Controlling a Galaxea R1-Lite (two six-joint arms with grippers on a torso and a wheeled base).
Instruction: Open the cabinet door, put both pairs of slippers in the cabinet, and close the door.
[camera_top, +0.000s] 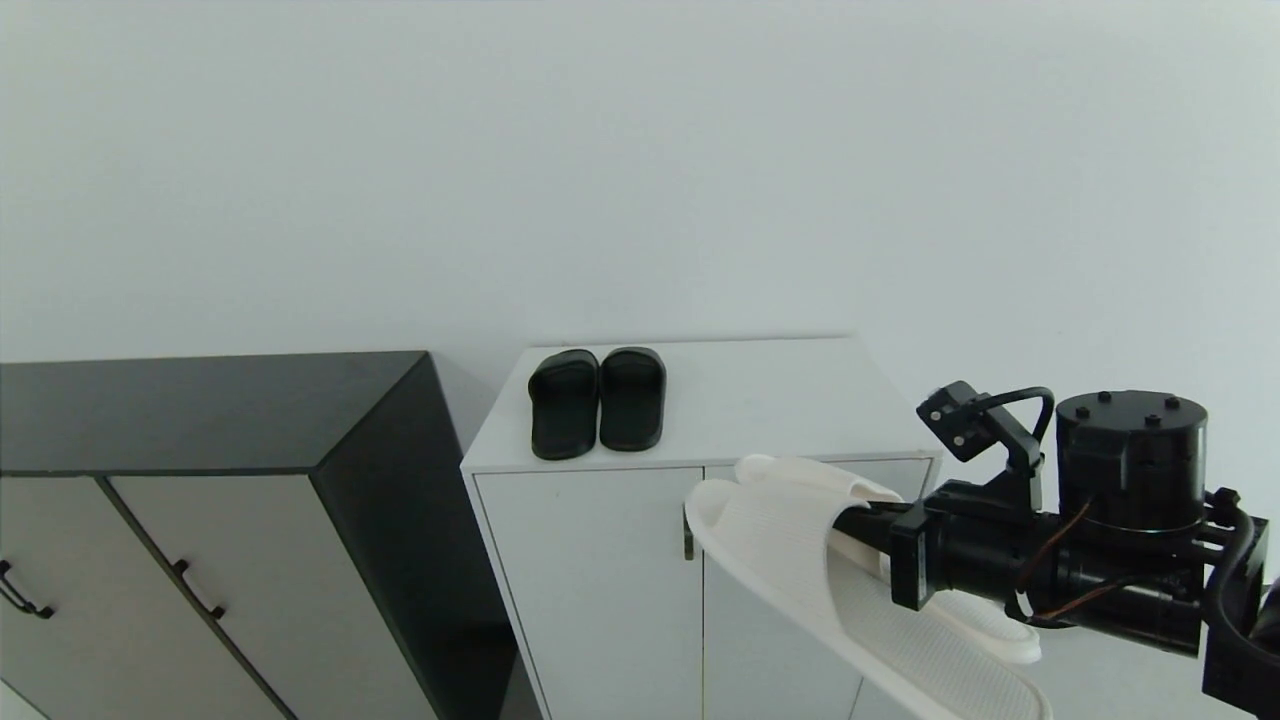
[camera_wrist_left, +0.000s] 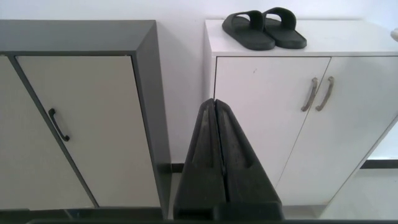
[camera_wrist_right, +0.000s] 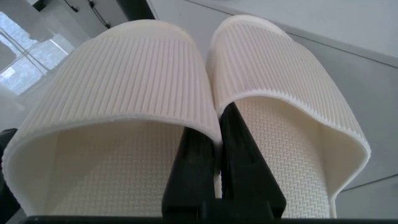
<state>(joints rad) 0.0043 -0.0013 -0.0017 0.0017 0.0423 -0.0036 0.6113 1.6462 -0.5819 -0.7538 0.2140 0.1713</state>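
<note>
A pair of black slippers (camera_top: 597, 401) (camera_wrist_left: 266, 29) lies side by side on top of the white cabinet (camera_top: 590, 570) (camera_wrist_left: 270, 124), near its left end. Both cabinet doors are closed, their metal handles (camera_wrist_left: 317, 94) meeting in the middle. My right gripper (camera_top: 862, 527) (camera_wrist_right: 217, 134) hangs in front of the cabinet's right door, shut on the pair of white ribbed slippers (camera_top: 800, 560) (camera_wrist_right: 186, 93), gripping their inner sides together. My left gripper (camera_wrist_left: 216, 115) is shut with nothing in it, pointing at the gap between the two cabinets.
A dark cabinet with pale doors (camera_top: 200, 520) (camera_wrist_left: 81, 124) and black handles (camera_wrist_left: 58, 124) stands close on the left of the white one. A plain wall (camera_top: 640, 150) runs behind both.
</note>
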